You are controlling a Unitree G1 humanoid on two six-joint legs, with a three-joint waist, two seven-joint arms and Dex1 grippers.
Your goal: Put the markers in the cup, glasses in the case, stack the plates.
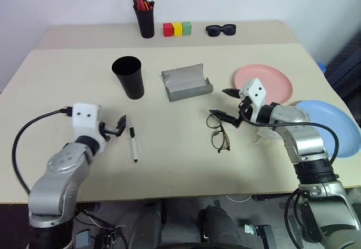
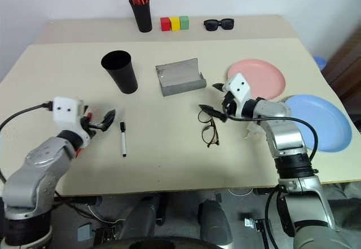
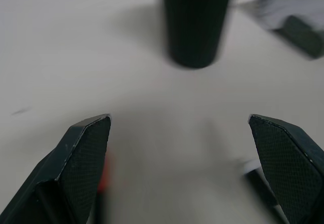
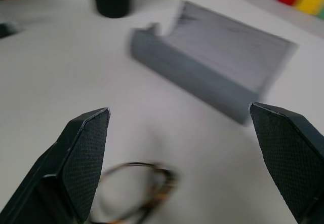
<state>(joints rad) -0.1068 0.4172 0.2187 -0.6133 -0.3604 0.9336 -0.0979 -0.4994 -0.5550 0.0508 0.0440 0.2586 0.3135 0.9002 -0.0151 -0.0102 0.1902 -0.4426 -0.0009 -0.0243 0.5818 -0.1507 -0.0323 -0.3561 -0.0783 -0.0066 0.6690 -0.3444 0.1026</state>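
The black cup (image 1: 127, 77) stands upright at the left-centre of the table. The grey case (image 1: 186, 82) lies open beside it. The wire-frame glasses (image 1: 219, 135) lie in front of the case. My right gripper (image 1: 220, 102) hangs open just above and behind them, pointing towards the case (image 4: 212, 77). The white marker with a black cap (image 1: 133, 143) lies just right of my open left gripper (image 1: 117, 126). The red marker (image 3: 103, 178) lies mostly hidden under that hand. The pink plate (image 1: 271, 83) and the light blue plate (image 1: 333, 126) sit apart at the right.
At the back stand a black pen holder with orange-capped markers (image 1: 146, 21), three coloured blocks (image 1: 177, 29) and black sunglasses (image 1: 220, 30). The blue plate lies close to the table's right edge. My right forearm reaches over the space between the plates.
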